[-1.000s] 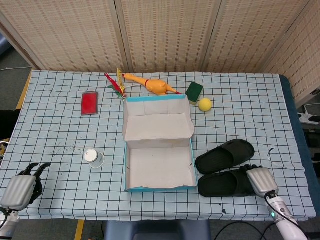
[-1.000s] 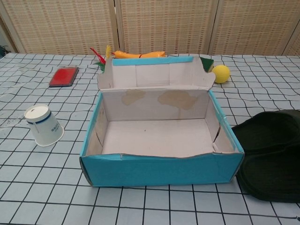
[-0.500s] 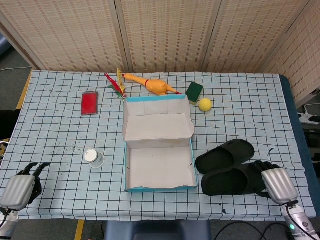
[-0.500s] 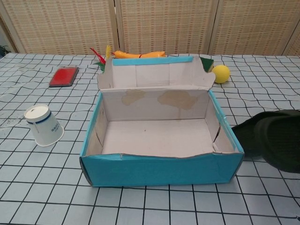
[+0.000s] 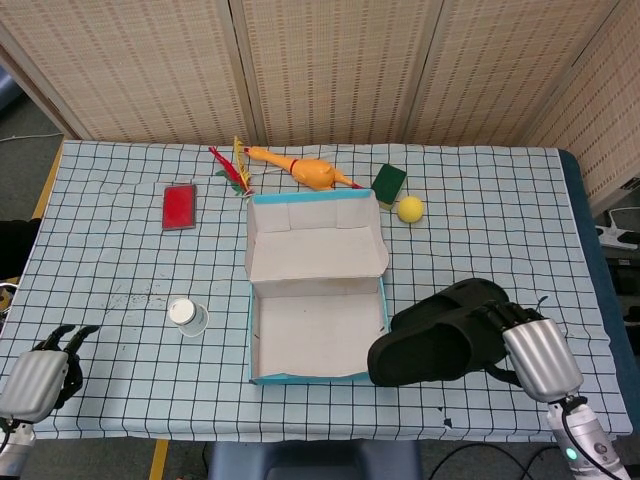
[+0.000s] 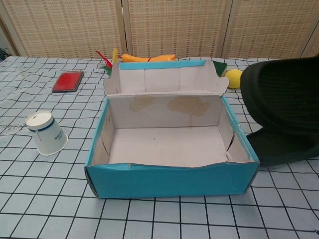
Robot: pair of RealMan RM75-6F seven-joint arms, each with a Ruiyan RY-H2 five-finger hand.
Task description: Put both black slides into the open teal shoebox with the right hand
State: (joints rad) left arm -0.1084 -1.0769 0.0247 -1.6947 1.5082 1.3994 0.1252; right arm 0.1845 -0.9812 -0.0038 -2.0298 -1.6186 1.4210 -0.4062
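Note:
The open teal shoebox [image 5: 318, 377] stands mid-table with its lid folded back and nothing inside; the chest view shows its front wall [image 6: 169, 180]. My right hand [image 5: 538, 356] grips one black slide [image 5: 425, 349] by its toe end and holds it lifted, heel pointing at the box's right front corner. In the chest view this slide [image 6: 286, 92] hangs above the table right of the box. The second black slide [image 5: 474, 294] lies flat on the cloth behind it, also seen low at the right [image 6: 281, 145]. My left hand [image 5: 36, 379] hovers over the table's front left corner, holding nothing.
An upturned paper cup [image 5: 186, 315] stands left of the box. At the back lie a red case [image 5: 180, 206], a rubber chicken [image 5: 310, 172], a green sponge [image 5: 389, 183] and a yellow ball [image 5: 410, 209]. The checked cloth [image 5: 120, 260] covers the table.
My right hand has taken hold of the nearer slide, lifted it off the cloth and carried it left toward the box. The other slide and the left hand stayed put.

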